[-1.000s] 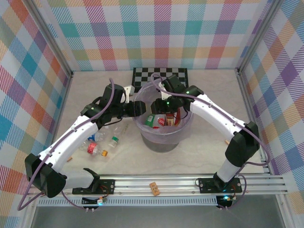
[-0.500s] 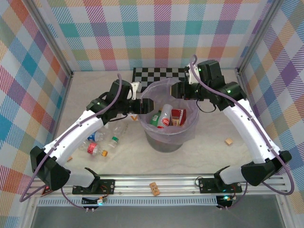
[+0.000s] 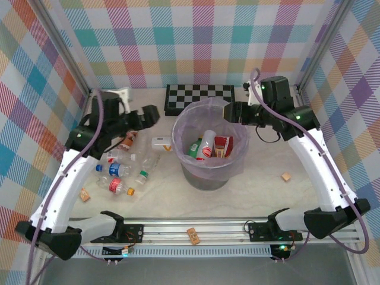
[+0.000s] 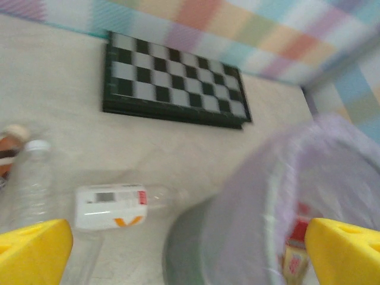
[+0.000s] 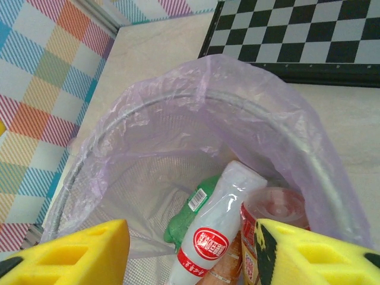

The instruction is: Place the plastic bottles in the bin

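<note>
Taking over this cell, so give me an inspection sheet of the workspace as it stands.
Surface: pale table, no spills seen.
Job's things: bin holds at least three plastic bottles; several loose bottles lie on the table left of it.
Clutter: checkerboard behind the bin; tan block right of it.
Grippers: left gripper open, empty, left of the bin; right gripper open, empty, over the bin's rim.
Cables: purple cables along both arms, looping at the wrists.
Surroundings: plaid walls; metal rail at the near edge.
</note>
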Motion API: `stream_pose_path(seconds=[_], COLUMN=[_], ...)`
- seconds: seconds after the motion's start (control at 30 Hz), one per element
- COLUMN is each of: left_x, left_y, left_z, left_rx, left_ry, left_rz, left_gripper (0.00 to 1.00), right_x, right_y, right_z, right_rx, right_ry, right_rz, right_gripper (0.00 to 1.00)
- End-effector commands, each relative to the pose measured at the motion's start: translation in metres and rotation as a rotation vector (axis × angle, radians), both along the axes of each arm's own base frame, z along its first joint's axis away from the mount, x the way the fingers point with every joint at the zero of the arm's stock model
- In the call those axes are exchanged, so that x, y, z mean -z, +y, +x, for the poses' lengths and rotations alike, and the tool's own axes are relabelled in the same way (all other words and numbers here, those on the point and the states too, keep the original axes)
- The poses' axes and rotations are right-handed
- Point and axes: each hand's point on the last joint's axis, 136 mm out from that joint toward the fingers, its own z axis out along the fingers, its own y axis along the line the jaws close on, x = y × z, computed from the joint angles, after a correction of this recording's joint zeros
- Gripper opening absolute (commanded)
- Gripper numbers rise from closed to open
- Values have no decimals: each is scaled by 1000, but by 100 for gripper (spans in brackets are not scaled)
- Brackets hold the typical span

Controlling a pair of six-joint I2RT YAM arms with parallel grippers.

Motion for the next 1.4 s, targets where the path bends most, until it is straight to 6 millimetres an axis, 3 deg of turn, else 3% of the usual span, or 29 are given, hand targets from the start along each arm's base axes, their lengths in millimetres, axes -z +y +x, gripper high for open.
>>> stream_pose_path(seconds=[0.0,0.2,0.33,0.4,0.5,0.7,1.03,1.2,1.37], left_x=[48,117,143,161,175,209,236,258,277], left_y=[9,-6,-10,-6,-9,-39,-62,-80,-85], left_z=[11,30,34,26,24,30,55,64,69], left_rx=[-148,-305,-432,-573,-649,-694,-723,-718,-740], left_ry=[167,335,389,471,576,692,711,754,771], left_rz=[-188,-448,-480,-452,-411,-429,-445,-437,-422], left_gripper=[98,100,100,95,94,96,98,99,97], right_x=[6,15,16,17,18,18,26,28,28], right_y=[-7,-14,-17,-20,-21,-21,-21,-20,-23], right_z=[-7,-8,-9,-9,-9,-9,-8,-8,-9], right_rx=[-6,12,22,32,37,43,33,26,29], right_ry=[10,22,18,12,9,6,19,24,14], right_rz=[-6,-15,-25,-31,-32,-30,-44,-48,-62], right_gripper=[60,65,67,68,69,69,69,68,68])
